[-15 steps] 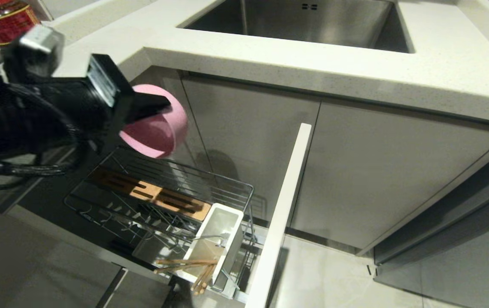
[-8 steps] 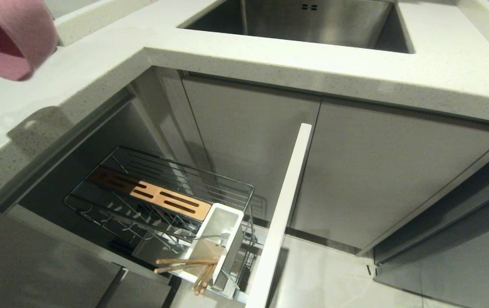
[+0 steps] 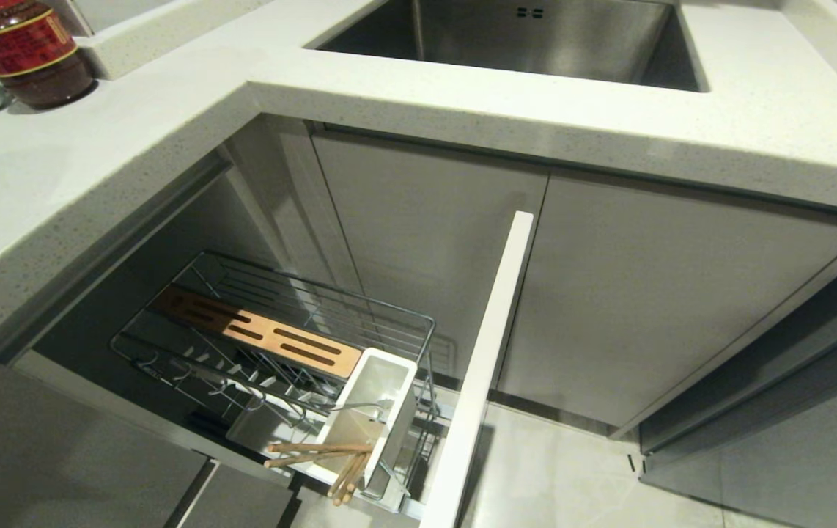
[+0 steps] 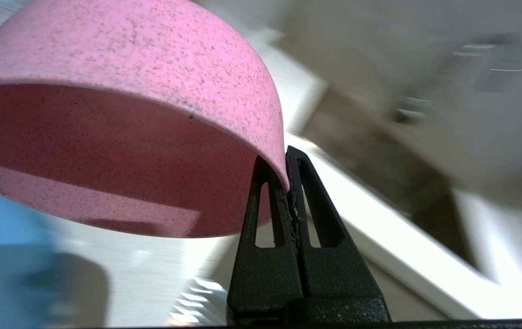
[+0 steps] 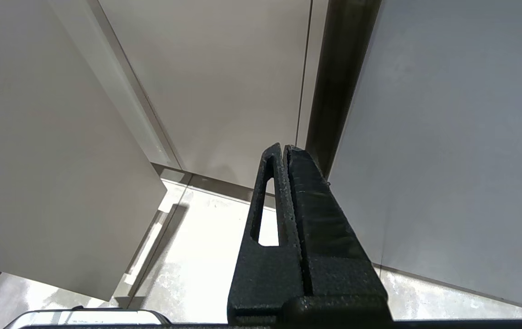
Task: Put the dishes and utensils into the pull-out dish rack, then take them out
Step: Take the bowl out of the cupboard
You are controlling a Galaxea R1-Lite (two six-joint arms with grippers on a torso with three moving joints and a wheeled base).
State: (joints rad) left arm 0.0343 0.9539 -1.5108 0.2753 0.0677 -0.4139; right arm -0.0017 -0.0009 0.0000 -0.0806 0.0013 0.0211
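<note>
I have the left gripper (image 4: 287, 183) pinching the pink bowl (image 4: 119, 114) by its rim wall, jaws clamped thin on it, so the bowl hangs off to one side of them with its mouth tipped sideways. I read this as unloading. The chopsticks (image 3: 323, 458) lie in the rack (image 3: 389, 323), out of reach. My right gripper (image 5: 284, 183) is parked, jaws together, empty.
</note>
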